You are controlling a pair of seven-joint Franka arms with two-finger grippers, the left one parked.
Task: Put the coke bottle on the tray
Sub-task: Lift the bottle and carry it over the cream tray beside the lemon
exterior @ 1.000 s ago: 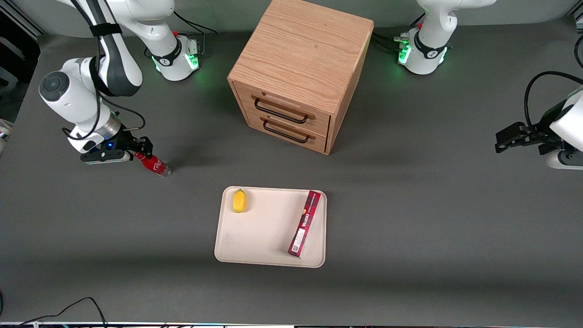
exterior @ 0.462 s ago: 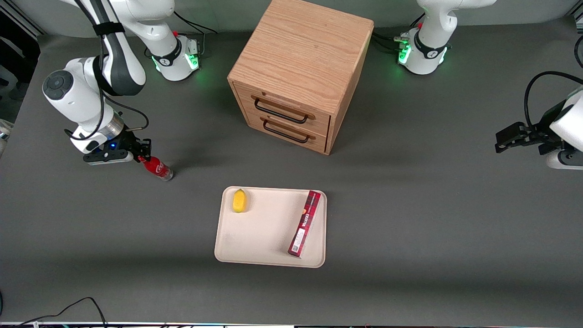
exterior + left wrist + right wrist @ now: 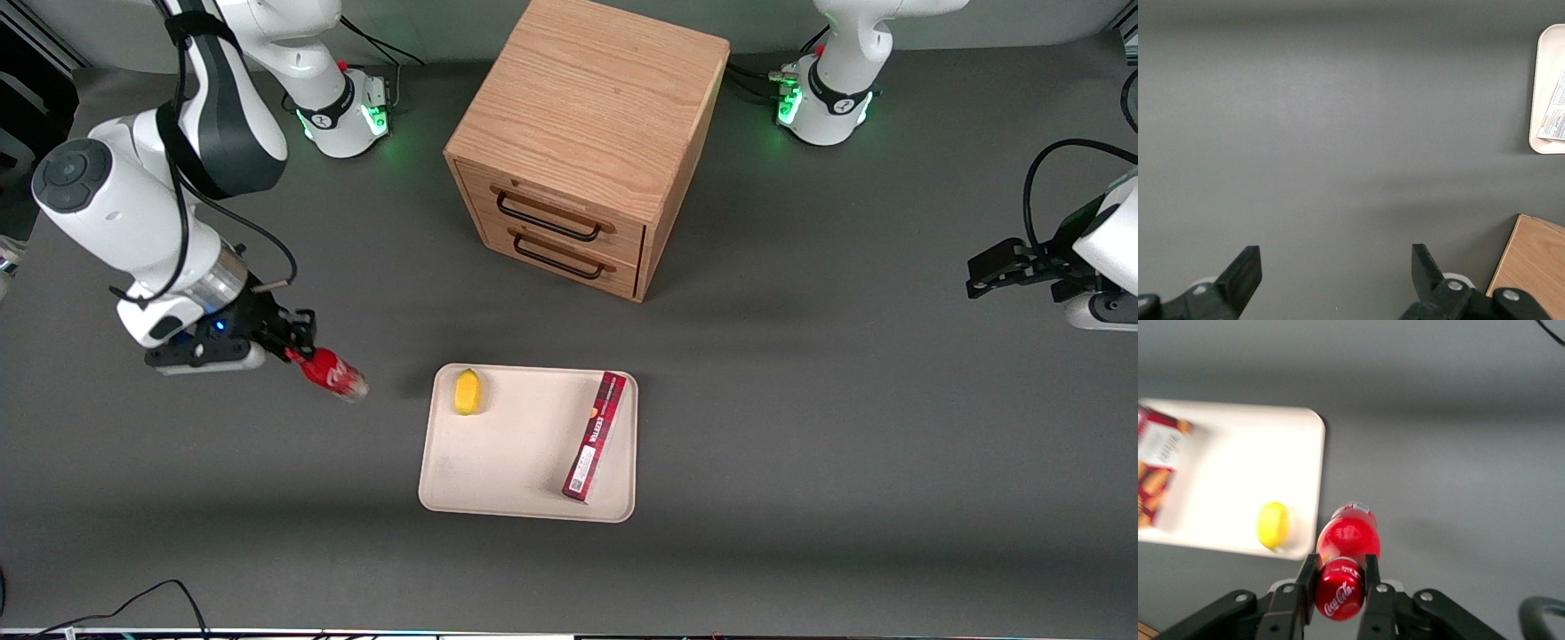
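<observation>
The small red coke bottle (image 3: 331,373) with a white script logo hangs tilted in my right gripper (image 3: 298,352), lifted above the grey table beside the tray, toward the working arm's end. The wrist view shows the fingers (image 3: 1305,577) clamped on the bottle's red cap (image 3: 1340,592), its clear base pointing down. The cream-beige tray (image 3: 507,462) lies flat in the middle of the table, nearer the front camera than the drawer cabinet; it also shows in the wrist view (image 3: 1238,460).
On the tray lie a yellow lemon (image 3: 468,392) at the corner closest to the bottle and a long red box (image 3: 595,436) along the edge toward the parked arm. A wooden two-drawer cabinet (image 3: 582,133) stands farther from the front camera than the tray.
My gripper has lifted the bottle off the table and carried it nearer the front camera and toward the tray. The tray, lemon and box have not moved.
</observation>
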